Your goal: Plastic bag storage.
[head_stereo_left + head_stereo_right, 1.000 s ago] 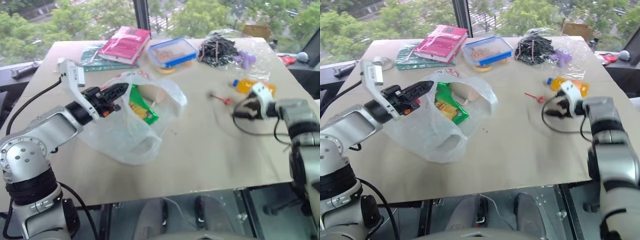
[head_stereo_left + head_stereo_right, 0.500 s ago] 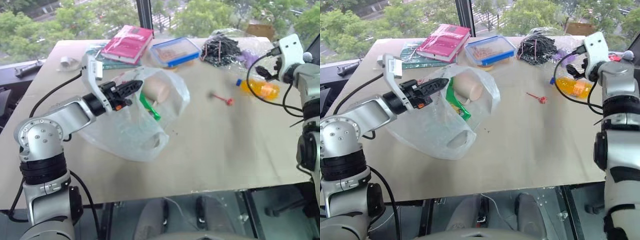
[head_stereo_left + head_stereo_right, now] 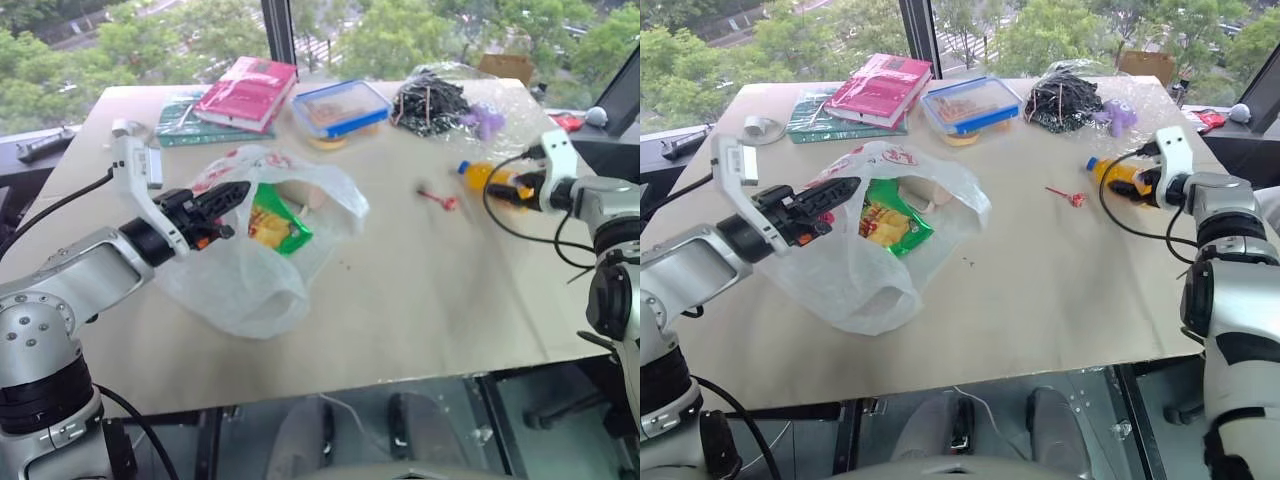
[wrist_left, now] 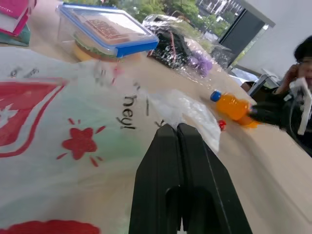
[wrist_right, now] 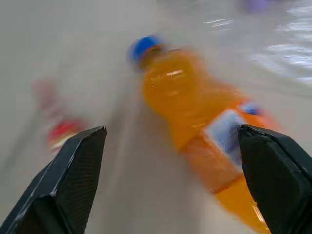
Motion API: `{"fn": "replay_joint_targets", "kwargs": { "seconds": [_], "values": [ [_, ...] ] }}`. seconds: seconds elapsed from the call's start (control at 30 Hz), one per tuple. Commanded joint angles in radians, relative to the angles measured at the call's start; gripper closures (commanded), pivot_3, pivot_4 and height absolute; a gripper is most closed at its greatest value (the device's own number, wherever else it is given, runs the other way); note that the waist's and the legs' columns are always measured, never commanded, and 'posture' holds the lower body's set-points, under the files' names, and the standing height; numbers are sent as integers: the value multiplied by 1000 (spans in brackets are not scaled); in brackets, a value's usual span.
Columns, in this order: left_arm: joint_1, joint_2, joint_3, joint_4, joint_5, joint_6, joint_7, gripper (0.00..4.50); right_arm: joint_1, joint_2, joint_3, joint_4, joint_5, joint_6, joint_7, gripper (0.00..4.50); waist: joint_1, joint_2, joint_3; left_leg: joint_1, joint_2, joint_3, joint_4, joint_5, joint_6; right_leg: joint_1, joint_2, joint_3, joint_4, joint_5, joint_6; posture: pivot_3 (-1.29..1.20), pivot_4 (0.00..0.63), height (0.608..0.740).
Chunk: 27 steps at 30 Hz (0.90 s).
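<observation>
Thin translucent whitish plastic bag [image 3: 875, 262], nr bench [image 3: 1040, 300] left edge: part-filled w/ green snack packet [image 3: 888, 222], rim pinched by closed left claw [image 3: 845, 188]; orange bottle [image 3: 1118, 173] at right edge unpacked, right claw [image 5: 170, 180] wide open, facing it.

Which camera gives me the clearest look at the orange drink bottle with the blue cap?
The right wrist view: the orange drink bottle lies close ahead between open jaws. The eye views show it small beside the right gripper; the left wrist view shows it far off.

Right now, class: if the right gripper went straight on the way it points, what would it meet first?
Most likely the orange plastic drink bottle with a blue cap, lying on the table between the right gripper's wide-open fingers; depth is uncertain.
</observation>
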Motion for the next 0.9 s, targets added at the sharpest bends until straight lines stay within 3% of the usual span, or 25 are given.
{"fn": "replay_joint_targets", "kwargs": {
  "seconds": [0.03, 0.1, 0.13, 0.23, 0.3, 0.43, 0.67, 0.9],
  "values": [
    [-55, 15, -36, 47, 10, -27, -38, 4500, 304, -89, 37, -590, 61, 140, 181, 188, 21, 3, 2, 1, 0, -2, 0, 0, 0, 2, -1, -2, 0, 0, 0, 0, 150, 740],
    [-86, 6, -72, 84, 35, -33, -65, 4500, 444, -113, -17, -931, 69, 249, 84, 188, 30, 14, 3, -3, -2, -2, 1, 0, -1, -3, -3, -1, 4, 1, 3, 0, 150, 740],
    [-101, 2, -88, 98, 46, -35, -78, 4500, 480, -117, -33, -1023, 62, 284, 40, 188, 27, 14, 4, -12, -3, 1, 3, 3, -5, -14, -4, 3, 10, 2, 4, 0, 150, 740],
    [-138, -8, -126, 132, 77, -42, -118, 4500, 501, -112, -63, -1155, 76, 380, -42, 188, 19, 16, 5, -13, -1, 6, 1, 5, -8, -19, 0, 6, 11, 2, 4, 0, 150, 740],
    [-159, -11, -145, 153, 102, -50, -145, 4500, 452, -107, -60, -1133, 71, 392, -94, 188, 19, 15, 5, -12, -1, 7, 0, 5, -8, -19, 1, 7, 10, 2, 4, 0, 150, 740],
    [-185, -22, -156, 167, 134, -64, -171, 4500, 268, -92, 14, -856, 11, 280, -185, 81, 19, 14, 5, -12, -2, 8, 0, 5, -7, -19, 1, 9, 8, 2, 4, 0, 150, 740],
    [-162, -24, -125, 131, 143, -67, -169, 4500, 23, -38, 161, -156, -74, 23, -98, 81, 24, 10, 6, -14, -2, 7, -1, 3, -5, -18, 1, 8, 4, 2, 4, 0, 150, 740],
    [-108, -25, -78, 74, 111, -63, -123, 4500, -25, -26, 166, 18, -64, -3, 85, 81, 22, 9, 5, -16, -1, 5, -2, 2, -3, -18, 0, 6, 0, 2, 4, 0, 150, 740]
  ]
}}
